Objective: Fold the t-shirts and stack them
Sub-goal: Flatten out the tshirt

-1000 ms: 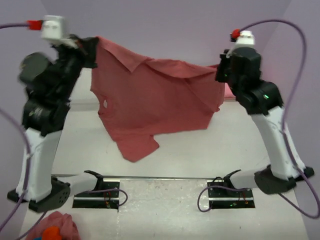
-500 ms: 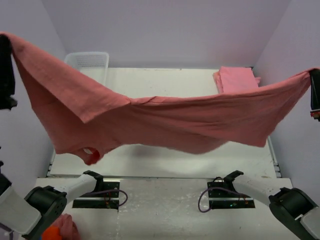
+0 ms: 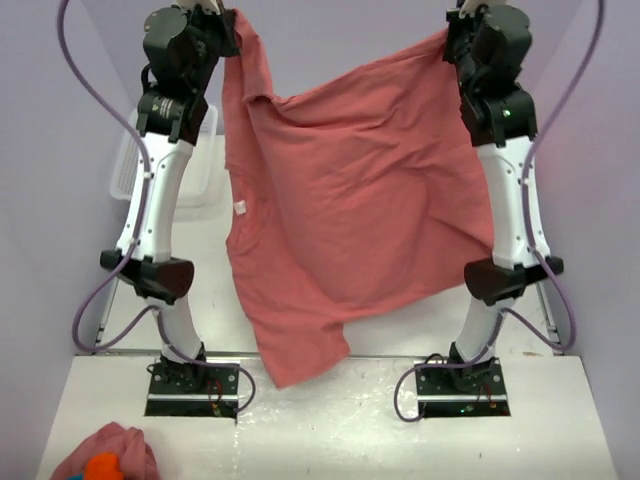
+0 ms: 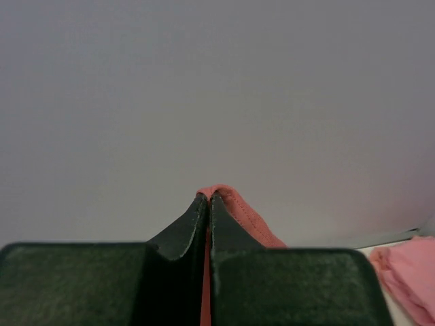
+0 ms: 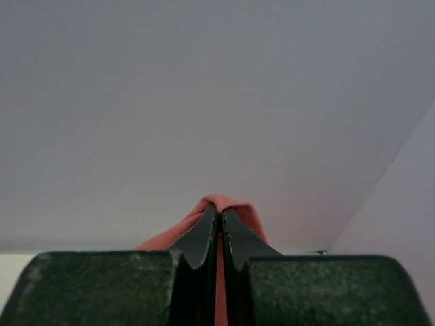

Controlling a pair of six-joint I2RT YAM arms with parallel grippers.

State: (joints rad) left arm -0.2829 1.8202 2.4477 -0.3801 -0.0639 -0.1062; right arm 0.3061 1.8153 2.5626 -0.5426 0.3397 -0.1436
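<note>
A dusty rose-red t-shirt [image 3: 340, 210] hangs spread between both raised arms over the table, one sleeve dangling low near the arm bases. My left gripper [image 3: 225, 22] is shut on its upper left corner; in the left wrist view red hem [image 4: 234, 204] pokes out past the closed fingertips [image 4: 208, 198]. My right gripper [image 3: 455, 35] is shut on the upper right corner, red cloth [image 5: 234, 207] folded over its tips [image 5: 219, 210]. A lighter pink folded t-shirt [image 4: 408, 272] lies at the lower right of the left wrist view; in the top view it is hidden.
A white basket [image 3: 125, 165] sits behind the left arm at the table's far left. A small pink cloth lump with an orange patch [image 3: 105, 458] lies at the near left corner. Purple walls enclose the table [image 3: 330, 420].
Both arms swung from wide apart and close to the camera to upright and far back. The shirt went from stretched sideways to hanging down as a sheet.
</note>
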